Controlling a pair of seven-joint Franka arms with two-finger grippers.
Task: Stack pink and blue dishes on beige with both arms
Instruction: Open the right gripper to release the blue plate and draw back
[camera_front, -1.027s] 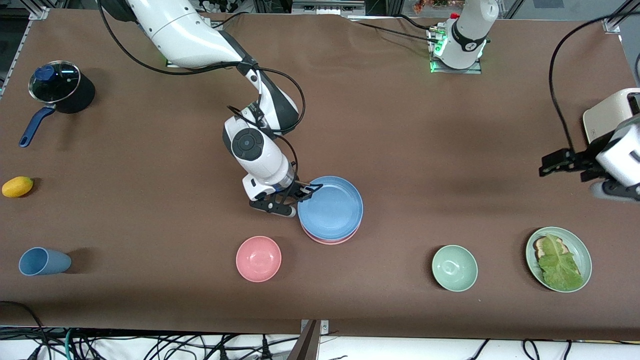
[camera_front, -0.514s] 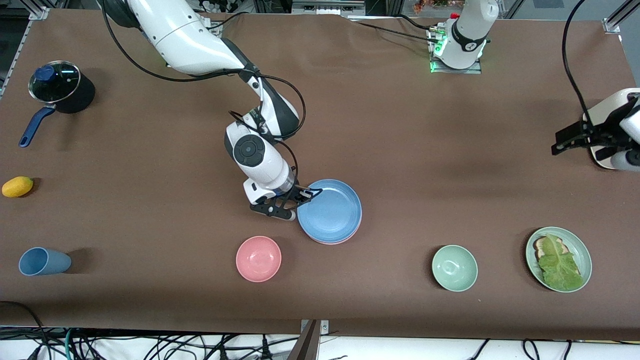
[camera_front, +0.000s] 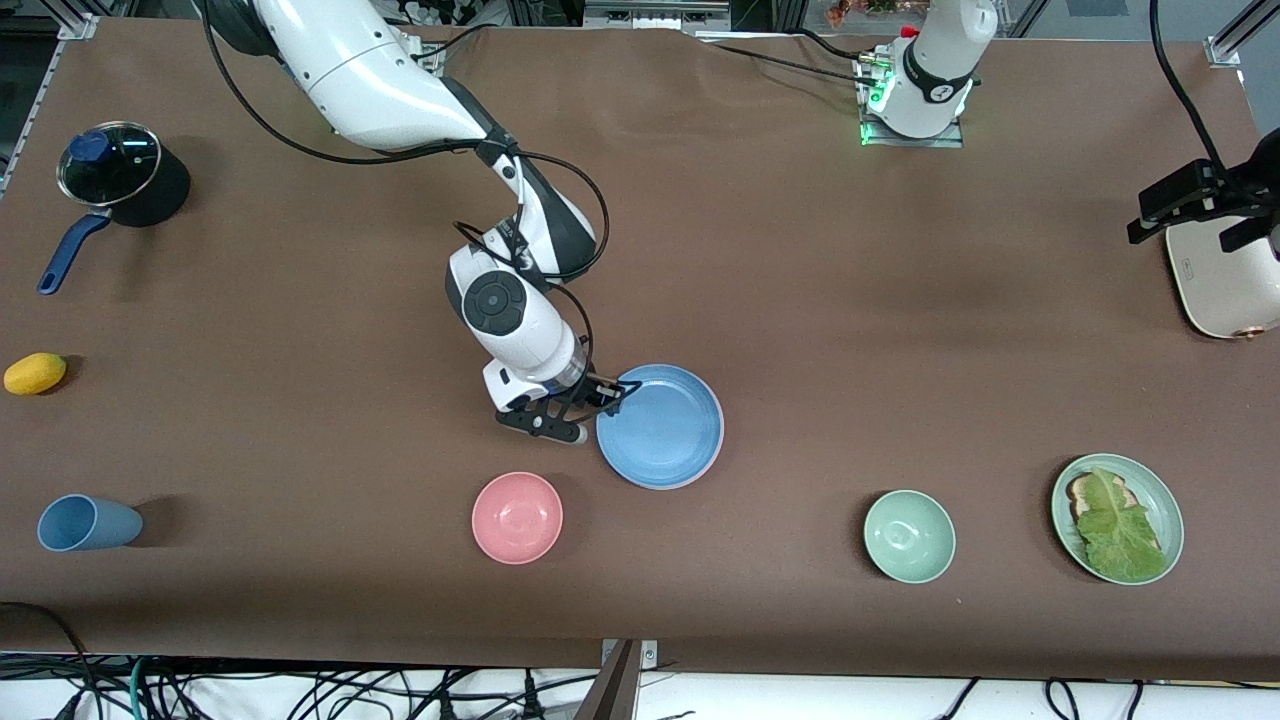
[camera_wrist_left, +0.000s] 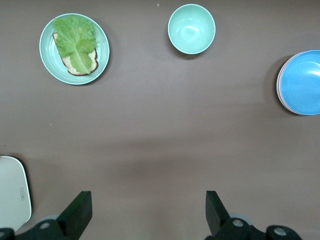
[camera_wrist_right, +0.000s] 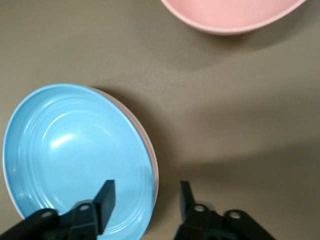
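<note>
Our right gripper (camera_front: 607, 397) stands open astride the blue plate (camera_front: 660, 426) rim; pulling away carelessly may drag the stack. Our left gripper (camera_wrist_left: 145, 214), open, waits above the toaster (camera_front: 1222, 283).

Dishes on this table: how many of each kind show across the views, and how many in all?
Plates: 3 (blue plate, pink plate edging out under it, green plate with lettuce)
Bowls: 2 (pink bowl, green bowl)
Cups: 1 (blue cup)
Pots: 1 (lidded pot)
Total: 7. Anything lower in the stack is hidden.
</note>
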